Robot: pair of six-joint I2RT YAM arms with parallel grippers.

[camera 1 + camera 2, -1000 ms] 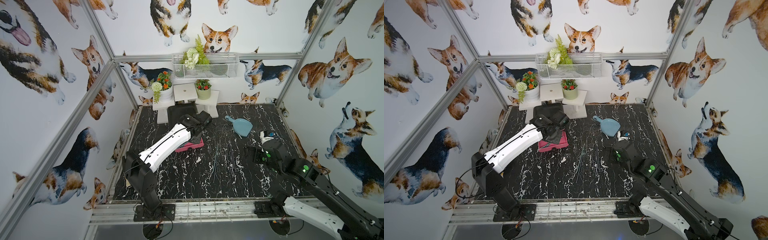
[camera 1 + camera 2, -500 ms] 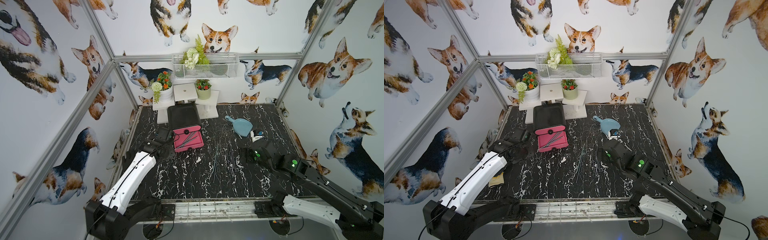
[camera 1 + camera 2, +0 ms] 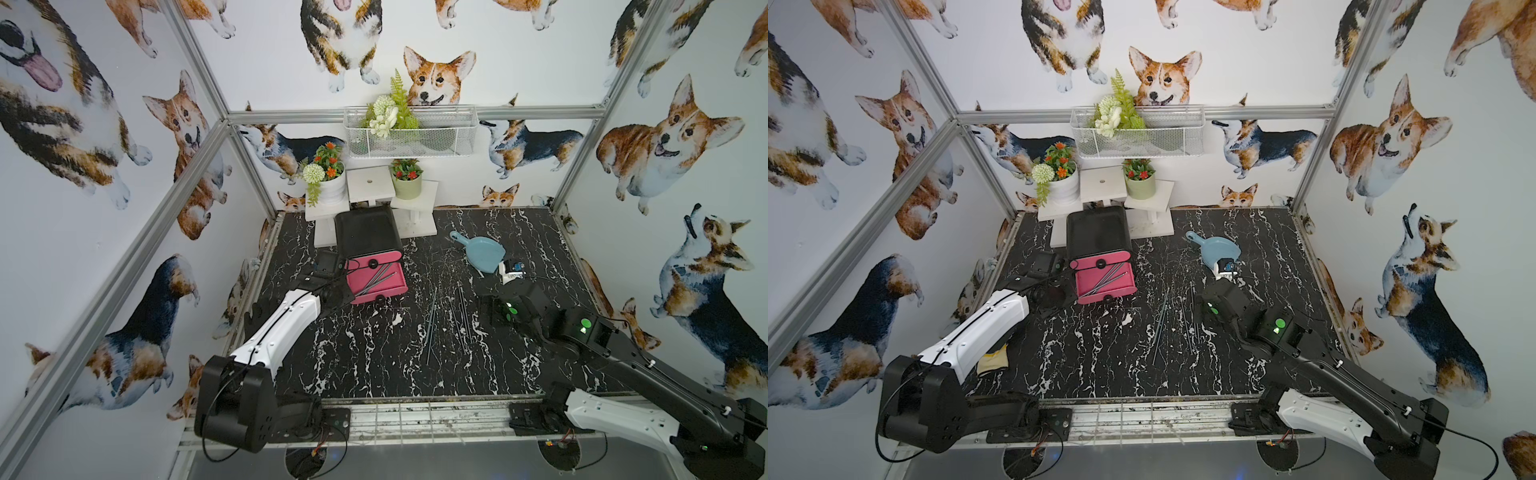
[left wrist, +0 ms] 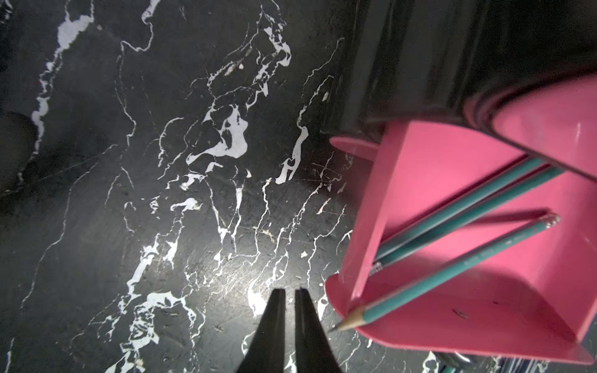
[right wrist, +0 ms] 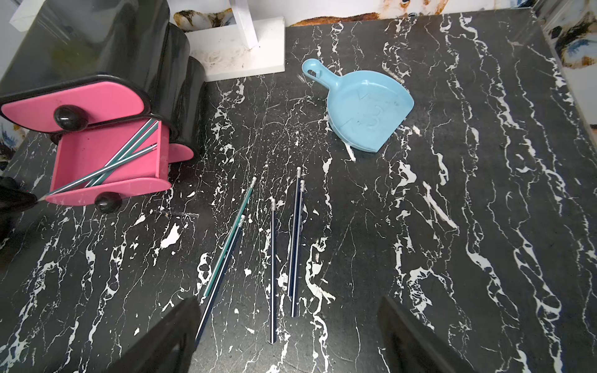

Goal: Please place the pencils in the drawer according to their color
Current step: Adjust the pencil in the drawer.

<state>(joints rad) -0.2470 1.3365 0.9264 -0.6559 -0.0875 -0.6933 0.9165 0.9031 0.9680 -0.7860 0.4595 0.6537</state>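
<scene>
Black left jaws almost closed, empty; right jaws spread, empty.

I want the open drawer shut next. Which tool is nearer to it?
Left. The left tool is close beside the drawer, at its front corner; the right tool hangs by the loose pencils, well away.

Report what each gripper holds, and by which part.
Nothing is held. The left gripper is nearly shut on empty air beside the pink drawer; the right gripper stands open near the loose pencils.
</scene>
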